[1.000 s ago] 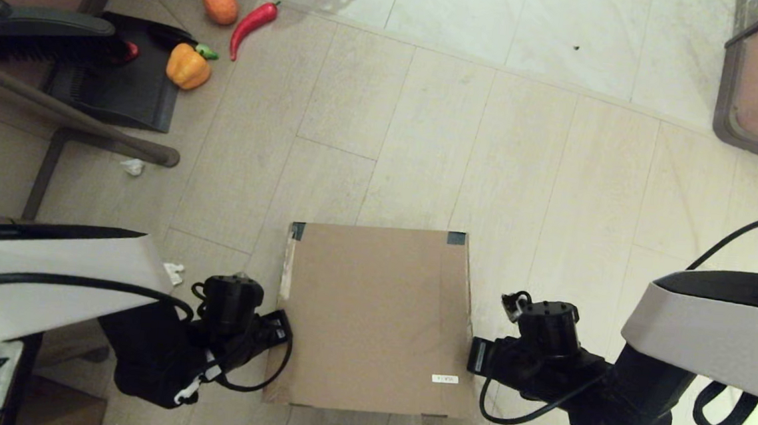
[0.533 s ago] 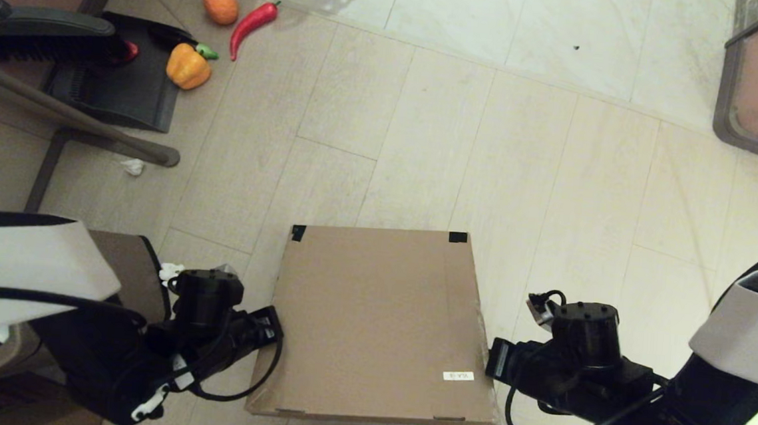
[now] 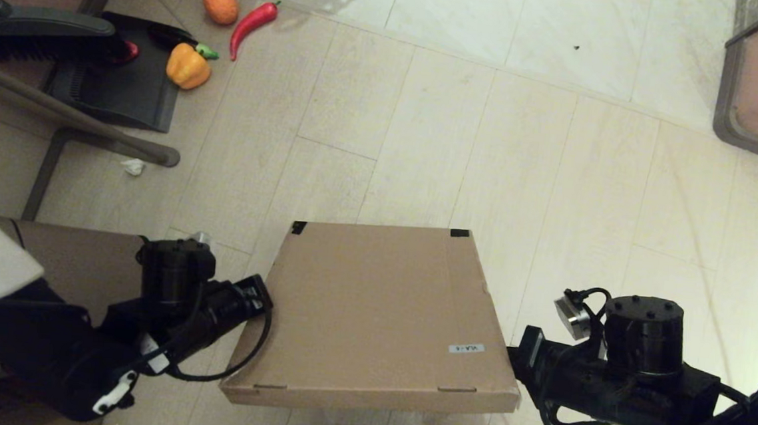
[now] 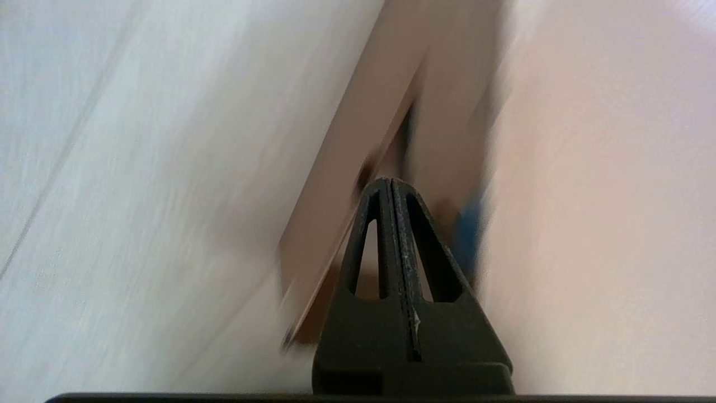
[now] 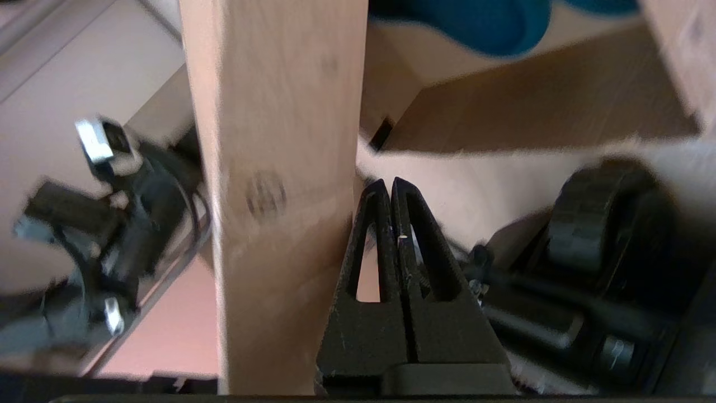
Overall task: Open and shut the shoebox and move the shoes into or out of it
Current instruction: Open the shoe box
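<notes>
Head view: shoebox lid half raised

The shoebox [image 3: 378,319] sits on the floor [image 3: 557,151] between both arms, its lid tilted up at the near edge. Left gripper [image 4: 390,187] and right gripper [image 5: 390,187] have fingers pressed together, holding nothing, beside the lid's sides. Teal shoes [image 5: 475,22] remain inside; lifting them out is left.

A: Layout? B: shoebox [image 3: 378,312] on floor [image 3: 557,151], centre, lid tilted, near edge raised. Left end effector [image 3: 258,294] at its left edge, right end effector [image 3: 521,356] at its right. A: Shoes? B: shoes [image 5: 475,22] inside. Dustpan [image 3: 118,81] and vegetables [image 3: 189,66] far left, well apart.
</notes>
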You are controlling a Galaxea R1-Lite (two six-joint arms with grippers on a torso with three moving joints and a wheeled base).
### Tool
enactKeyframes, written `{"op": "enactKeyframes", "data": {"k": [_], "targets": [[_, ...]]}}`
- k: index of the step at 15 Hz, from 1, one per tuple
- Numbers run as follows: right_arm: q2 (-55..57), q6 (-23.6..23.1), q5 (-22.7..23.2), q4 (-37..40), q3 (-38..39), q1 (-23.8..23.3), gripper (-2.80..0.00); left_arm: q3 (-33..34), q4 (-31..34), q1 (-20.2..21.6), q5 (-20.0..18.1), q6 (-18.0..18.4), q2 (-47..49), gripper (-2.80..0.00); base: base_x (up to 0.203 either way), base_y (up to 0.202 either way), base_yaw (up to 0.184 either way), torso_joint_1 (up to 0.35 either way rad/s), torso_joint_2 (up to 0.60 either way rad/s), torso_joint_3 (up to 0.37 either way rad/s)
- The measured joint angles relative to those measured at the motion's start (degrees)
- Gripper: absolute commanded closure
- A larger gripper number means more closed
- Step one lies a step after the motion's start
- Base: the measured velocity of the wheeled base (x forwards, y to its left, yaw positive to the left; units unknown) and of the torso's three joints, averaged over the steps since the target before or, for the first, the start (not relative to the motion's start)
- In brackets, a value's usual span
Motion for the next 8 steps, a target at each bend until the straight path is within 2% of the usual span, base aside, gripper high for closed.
{"op": "enactKeyframes", "data": {"k": [4, 8], "targets": [[-2.8, 0.0, 0.1, -0.1, 2.4, 0.0, 0.00, -3.5, 5.2, 3.4, 0.9, 0.1, -4.9, 0.00, 0.000, 0.000, 0.000, 0.000, 0.00, 0.000], [-4.5, 0.1, 0.1, -0.1, 2.3, 0.0, 0.00, -3.8, 5.3, 9.7, 1.1, 0.0, -8.7, 0.00, 0.000, 0.000, 0.000, 0.000, 0.00, 0.000]]}}
